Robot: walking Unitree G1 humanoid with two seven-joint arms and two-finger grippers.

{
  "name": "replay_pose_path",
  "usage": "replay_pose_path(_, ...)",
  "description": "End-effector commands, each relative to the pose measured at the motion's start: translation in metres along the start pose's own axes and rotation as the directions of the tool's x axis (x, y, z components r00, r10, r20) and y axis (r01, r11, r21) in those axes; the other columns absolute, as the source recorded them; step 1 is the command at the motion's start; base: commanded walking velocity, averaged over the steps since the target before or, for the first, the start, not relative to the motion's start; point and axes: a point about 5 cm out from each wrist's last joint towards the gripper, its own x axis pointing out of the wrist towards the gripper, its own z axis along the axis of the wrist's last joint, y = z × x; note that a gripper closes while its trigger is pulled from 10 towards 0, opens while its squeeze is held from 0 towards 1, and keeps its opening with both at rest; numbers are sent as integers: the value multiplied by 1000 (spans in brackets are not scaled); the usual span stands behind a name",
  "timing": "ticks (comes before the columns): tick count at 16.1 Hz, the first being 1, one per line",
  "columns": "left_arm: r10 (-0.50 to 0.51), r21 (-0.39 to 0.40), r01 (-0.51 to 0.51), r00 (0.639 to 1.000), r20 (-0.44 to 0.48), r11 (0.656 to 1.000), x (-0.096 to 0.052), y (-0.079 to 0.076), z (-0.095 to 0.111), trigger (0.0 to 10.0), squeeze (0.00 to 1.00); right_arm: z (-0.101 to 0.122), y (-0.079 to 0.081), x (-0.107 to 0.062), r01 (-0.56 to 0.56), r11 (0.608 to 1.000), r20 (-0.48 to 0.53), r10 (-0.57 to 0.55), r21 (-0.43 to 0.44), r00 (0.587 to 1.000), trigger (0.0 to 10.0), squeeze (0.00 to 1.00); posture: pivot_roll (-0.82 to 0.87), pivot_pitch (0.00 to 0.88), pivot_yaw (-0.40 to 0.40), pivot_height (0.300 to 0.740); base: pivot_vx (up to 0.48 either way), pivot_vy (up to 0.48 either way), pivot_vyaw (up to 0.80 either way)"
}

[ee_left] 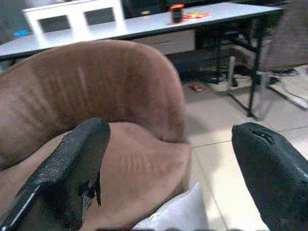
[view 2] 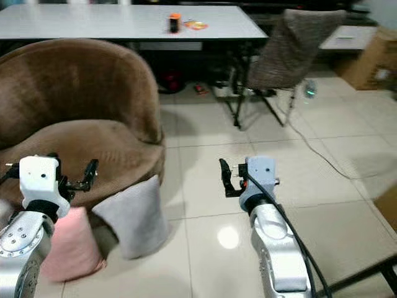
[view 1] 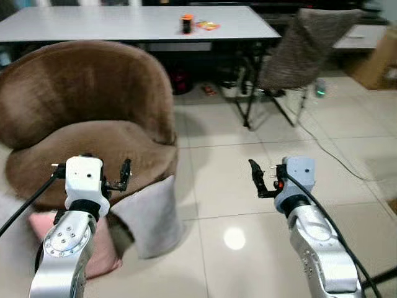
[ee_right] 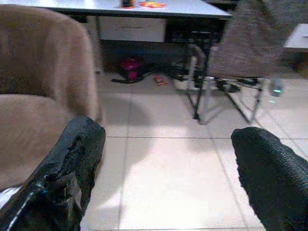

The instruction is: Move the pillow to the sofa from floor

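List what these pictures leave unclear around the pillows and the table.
- Pink pillow: head views, partly hidden by the left arm.
- Orange object on the table: too small to identify.
- Clutter under the table: dark, blurred.
- Grey pillow in the left wrist view: cut off by the edge.

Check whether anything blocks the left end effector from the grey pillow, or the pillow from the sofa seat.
Nothing visible does. The left end effector hangs open in the air, well short of the grey pillow, which leans against the brown sofa. The pink pillow lies beside it.
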Motion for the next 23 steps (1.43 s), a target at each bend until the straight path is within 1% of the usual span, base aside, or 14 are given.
replay_pose_path(1,-8,-5,8,1000,0,1000,1,-1,0,10000,0,11,-1,0,18,1000,49,-17,-23,999,10000,0,35,0,5,740,337,0,0)
replay_pose_path(2,-10,-6,10,1000,0,1000,1,-2,0,10000,0,13,-4,1,58,998,75,-55,-36,996,10000,0,36,0,4,740,345,0,0)
replay_pose_path(3,-14,-8,14,1000,0,1000,1,-3,0,10000,0,5,0,3,-20,999,-11,21,40,1000,10000,0,40,0,-2,740,341,0,0)
replay_pose_path(4,-14,-9,14,1000,0,1000,1,-3,0,10000,0,4,1,2,-35,998,-15,36,53,999,10000,0,41,0,-4,740,341,0,0)
replay_pose_path(5,-14,-11,14,1000,-1,1000,1,-3,0,10000,0,4,3,2,-48,998,-12,49,29,999,10000,0,42,0,-5,740,345,0,0)
replay_pose_path(6,-13,-13,13,1000,-1,1000,0,-4,-1,10000,0,3,9,1,-88,996,-4,88,-35,996,10000,0,49,0,-15,740,345,0,800)
replay_pose_path(9,-5,-15,5,1000,-2,1000,-1,-4,-1,10000,0,5,11,3,-75,997,7,75,-2,997,10000,0,57,0,-23,740,335,0,800)
replay_pose_path(10,-3,-15,3,1000,-1,1000,-2,-3,-1,10000,0,6,9,5,-52,998,12,53,-18,999,10000,0,59,0,-23,740,330,0,0)
replay_pose_path(11,-1,-14,1,1000,0,1000,-4,-3,-1,10000,0,10,7,7,-46,999,34,46,19,998,10000,0,61,0,-22,740,334,0,0)
replay_pose_path(12,-1,-13,1,1000,1,1000,-4,-2,0,10000,0,12,6,8,-28,1000,44,28,2,999,10000,0,61,0,-22,740,330,0,0)
replay_pose_path(14,-1,-13,1,1000,1,1000,-5,-2,0,10000,0,12,5,8,-30,998,26,29,52,999,10000,0,62,0,-21,740,328,0,0)
replay_pose_path(17,-2,-12,2,1000,2,1000,-7,-3,0,10000,0,9,11,5,-87,996,41,86,16,995,10000,0,65,0,-26,740,329,0,0)
replay_pose_path(20,-4,-14,4,1000,-2,1000,-10,-3,-1,10000,0,4,14,3,-122,991,13,121,57,993,10000,0,66,0,-30,740,334,0,796)
replay_pose_path(23,-13,-12,13,1000,-11,1000,-13,-5,-3,10000,0,-1,18,-1,-178,982,-2,179,55,984,10000,0,67,0,-30,740,330,0,790)
